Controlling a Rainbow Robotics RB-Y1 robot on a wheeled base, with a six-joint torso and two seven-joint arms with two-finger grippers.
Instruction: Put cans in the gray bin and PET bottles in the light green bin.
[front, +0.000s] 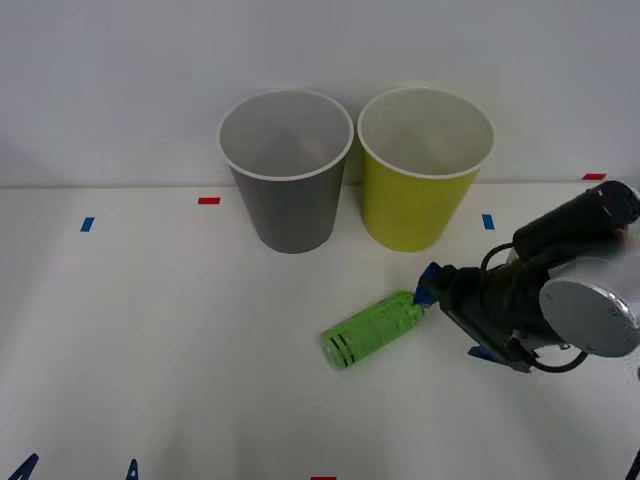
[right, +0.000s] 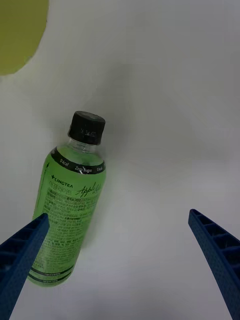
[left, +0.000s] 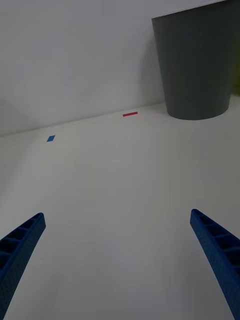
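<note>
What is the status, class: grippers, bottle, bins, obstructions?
Right gripper open at the cap end of the green-labelled PET bottle, not gripping. Left gripper open over bare table. Bottle lying in front of the light green bin. Gray bin beside it. Path unobstructed.

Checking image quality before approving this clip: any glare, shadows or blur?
Front view: even light, no glare, soft shadows beside the PET bottle and gray bin. Right wrist view: label text readable, light green bin blurred. Left wrist view: faint shadow on the wall.

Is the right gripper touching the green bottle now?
Cannot tell. In the right wrist view one open finger overlaps the edge of the lying PET bottle, with no plain contact or gap; the right gripper is not closed on it.
</note>
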